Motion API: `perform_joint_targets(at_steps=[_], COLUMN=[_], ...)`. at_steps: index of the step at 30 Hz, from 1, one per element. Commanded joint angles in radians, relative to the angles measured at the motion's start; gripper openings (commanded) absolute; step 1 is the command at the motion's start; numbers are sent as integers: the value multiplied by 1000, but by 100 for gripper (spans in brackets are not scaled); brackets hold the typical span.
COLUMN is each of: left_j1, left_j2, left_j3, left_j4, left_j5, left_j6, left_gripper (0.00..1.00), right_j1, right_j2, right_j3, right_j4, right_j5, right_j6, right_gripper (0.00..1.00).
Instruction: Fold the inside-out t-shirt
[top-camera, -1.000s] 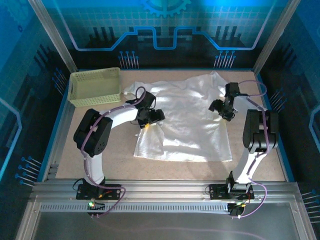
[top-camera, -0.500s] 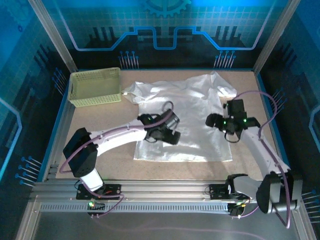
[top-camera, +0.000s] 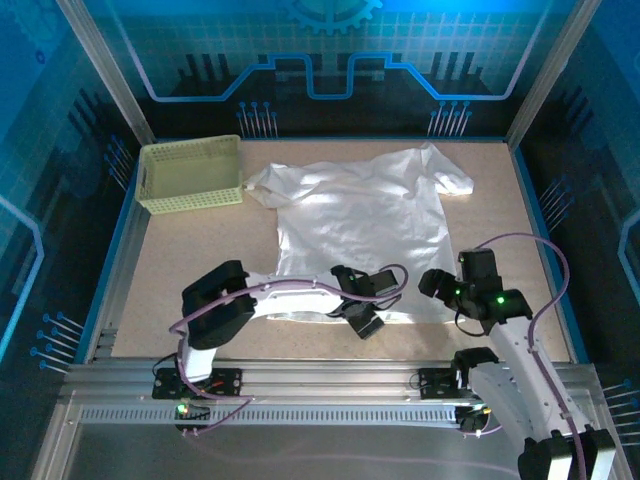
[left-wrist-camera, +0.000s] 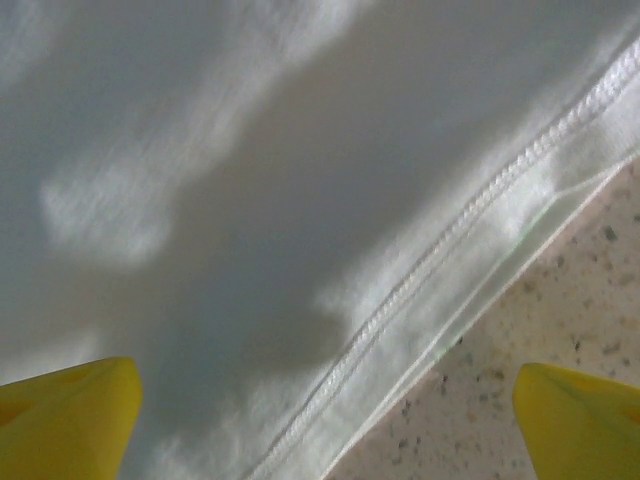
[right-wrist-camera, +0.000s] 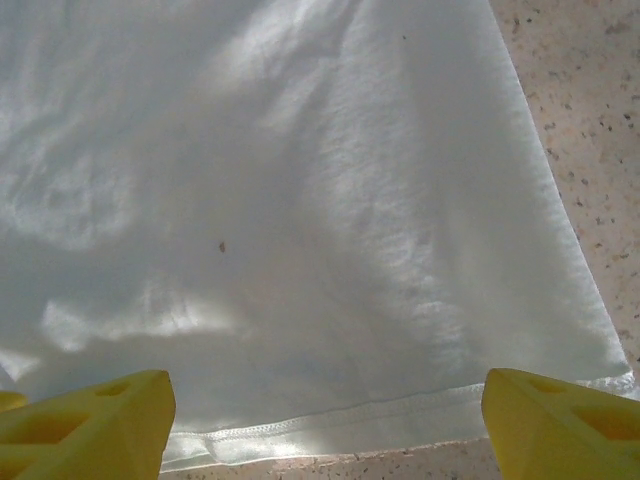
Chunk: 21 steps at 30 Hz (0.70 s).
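Observation:
The white t-shirt (top-camera: 360, 215) lies spread flat on the table, collar and short sleeves toward the far side, bottom hem toward me. My left gripper (top-camera: 378, 303) hovers open over the middle of the bottom hem; its yellow fingertips (left-wrist-camera: 70, 415) straddle the stitched hem (left-wrist-camera: 470, 215) and the bare table beside it. My right gripper (top-camera: 448, 298) is open at the hem's right corner. In the right wrist view its fingertips (right-wrist-camera: 560, 420) frame the hem (right-wrist-camera: 330, 420), with nothing held between them. No printed graphic shows.
A pale yellow-green lattice basket (top-camera: 190, 172) stands at the far left, just left of the shirt's sleeve. Speckled tabletop (top-camera: 200, 250) lies bare on both sides of the shirt. Metal frame rails (top-camera: 330, 385) run along the near edge.
Both arms have drawn back from the shirt's middle and sides toward the near edge. Both grippers now sit at the bottom hem. The shirt has not moved.

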Motion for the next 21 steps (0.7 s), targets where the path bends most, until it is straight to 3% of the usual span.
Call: perform_joint_targets(at_steps=[1, 8, 16, 21], left_j1=[2, 2, 1, 2], left_j2=[43, 94, 102, 62], left_j3=[57, 80, 72, 50], left_j4=[-14, -25, -22, 8], left_j5=[-31, -81, -85, -117], left_j6=[49, 55, 56, 49], left_gripper=[96, 94, 74, 68], right_j1=[12, 10, 9, 8], right_j2=[-26, -20, 12, 19], right_j3=[-24, -23, -21, -20], right_j4=[-21, -19, 3, 7], right_j5=[14, 17, 11, 8], right_j6=[46, 24, 17, 13], right_gripper=[82, 83, 83, 83])
